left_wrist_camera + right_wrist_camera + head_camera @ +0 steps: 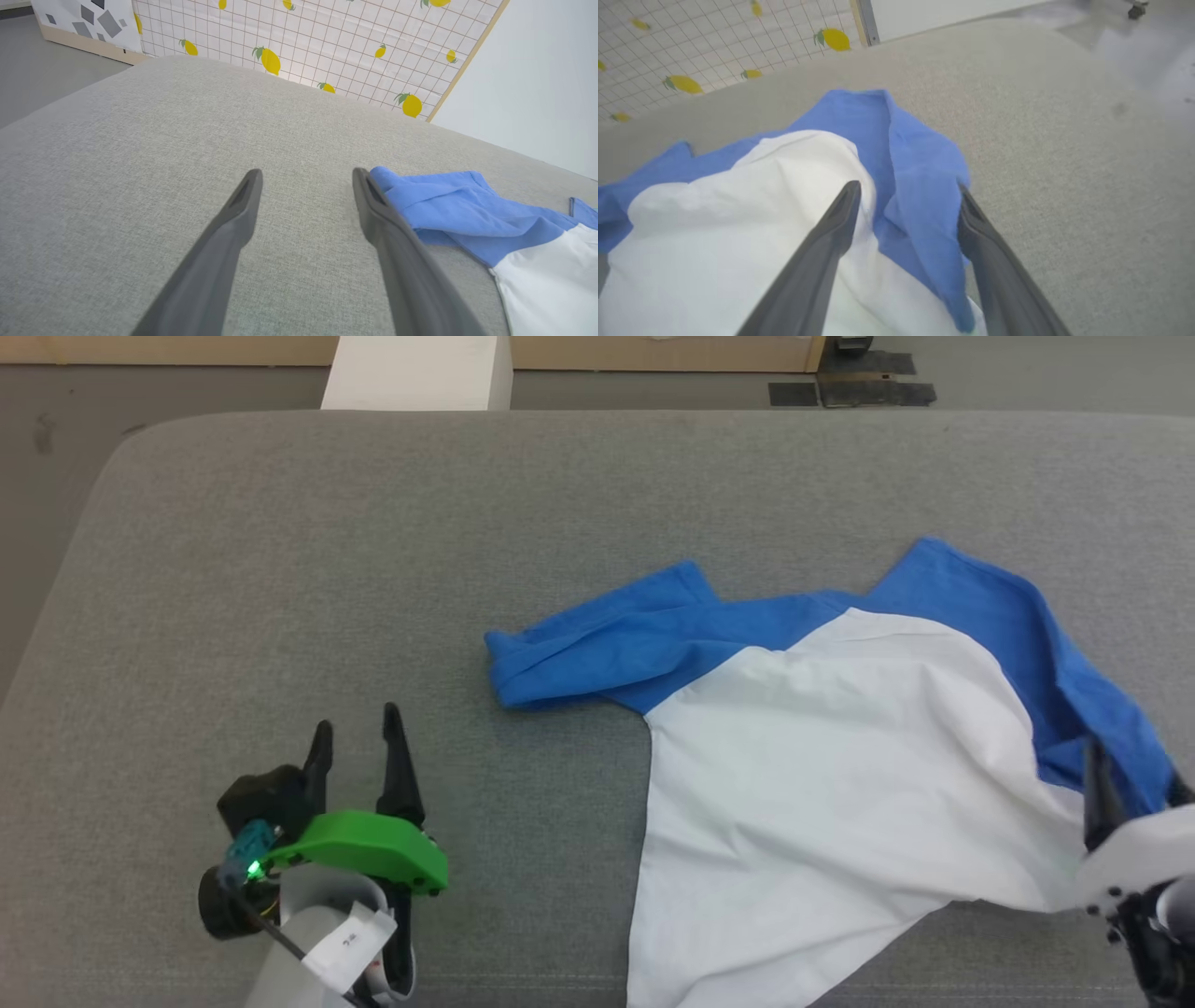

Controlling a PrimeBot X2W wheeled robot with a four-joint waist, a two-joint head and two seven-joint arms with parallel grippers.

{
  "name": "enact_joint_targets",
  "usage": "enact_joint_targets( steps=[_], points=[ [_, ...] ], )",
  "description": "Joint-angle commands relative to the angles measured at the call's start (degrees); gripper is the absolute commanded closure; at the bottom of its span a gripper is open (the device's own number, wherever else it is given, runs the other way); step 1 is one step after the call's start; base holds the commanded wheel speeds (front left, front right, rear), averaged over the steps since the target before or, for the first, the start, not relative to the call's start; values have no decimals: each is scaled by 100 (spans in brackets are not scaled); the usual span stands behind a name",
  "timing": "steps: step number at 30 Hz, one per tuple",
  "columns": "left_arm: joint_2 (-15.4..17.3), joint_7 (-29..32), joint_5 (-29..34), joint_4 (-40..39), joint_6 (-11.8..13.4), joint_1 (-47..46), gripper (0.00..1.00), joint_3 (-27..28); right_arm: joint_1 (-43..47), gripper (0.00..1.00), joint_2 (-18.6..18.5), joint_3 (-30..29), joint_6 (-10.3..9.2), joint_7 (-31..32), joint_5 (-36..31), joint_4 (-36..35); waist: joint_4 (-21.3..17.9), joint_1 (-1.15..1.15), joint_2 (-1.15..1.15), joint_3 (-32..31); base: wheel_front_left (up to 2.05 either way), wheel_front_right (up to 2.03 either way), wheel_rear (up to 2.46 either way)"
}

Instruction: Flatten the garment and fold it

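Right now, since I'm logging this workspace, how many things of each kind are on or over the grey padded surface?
Garment: 1
Grippers: 2 (left gripper, right gripper)
Total: 3

A grey upholstered surface [373,523] stands on grey floor [56,448] before a lemon-print panel [303,42].

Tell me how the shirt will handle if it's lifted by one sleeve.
Probably floppy: the shirt lies in soft wrinkles and would drape and trail. Likely light, being thin cloth. Its bunched sleeve may unfold as it rises.
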Motion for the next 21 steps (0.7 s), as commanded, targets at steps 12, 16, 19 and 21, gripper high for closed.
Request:
enact_joint_targets(
  steps=[12, 16, 19, 21],
  points=[
    [30, 1044, 188, 810, -37, -1662, 0, -430, 287, 0, -5, 1264, -8, -1085, 80, -964, -392, 0, 0, 445, 0, 0, 0],
    [141, 1703, 421, 1444, -73, -2443, 0, -712, 144, 0, -5, 1535, -8, -1083, 148, -1100, -545, 0, 0, 696, 0, 0, 0],
    [294, 2253, 633, 1935, -162, -3008, 0, -949, 10, 0, -5, 1762, -8, -1069, 193, -1175, -696, 0, 0, 905, 0, 0, 0],
    [378, 2653, 742, 2258, -255, -3298, 0, -1104, -65, 0, -5, 1872, -8, -1076, 224, -1203, -777, 0, 0, 1015, 0, 0, 0]
  ],
)
